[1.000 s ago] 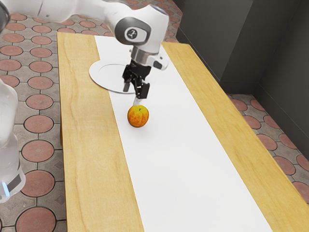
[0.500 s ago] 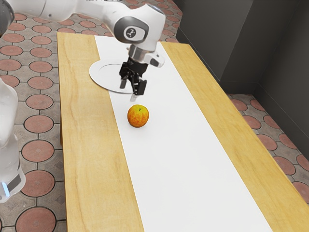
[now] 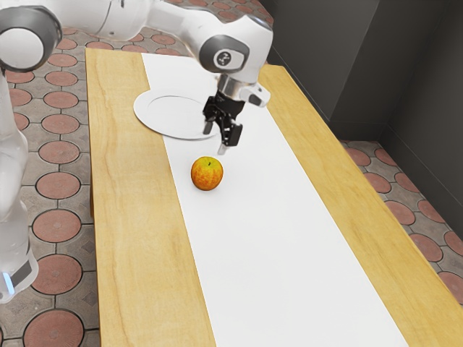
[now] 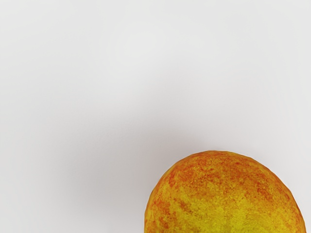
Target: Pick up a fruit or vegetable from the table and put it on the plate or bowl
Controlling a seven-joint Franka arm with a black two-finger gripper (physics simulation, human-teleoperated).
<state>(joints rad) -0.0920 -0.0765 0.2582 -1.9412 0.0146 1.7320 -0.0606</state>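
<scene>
An orange-yellow apple rests on the white runner in the middle of the table. In the wrist view the apple is a rounded red-and-yellow top against the white cloth, just under my hand. My black gripper hangs a little above and behind the apple, toward the exterior view's right of it, open and holding nothing. The white plate lies flat behind the gripper, toward the exterior view's left, with nothing on it.
Light wooden table with a white runner down its length. A tiled floor surrounds the table, and dark walls stand at the exterior view's right. The robot's white base column stands at the left edge.
My gripper has swung from just over the apple toward the exterior view's right, staying above the table. The apple and plate have not moved.
</scene>
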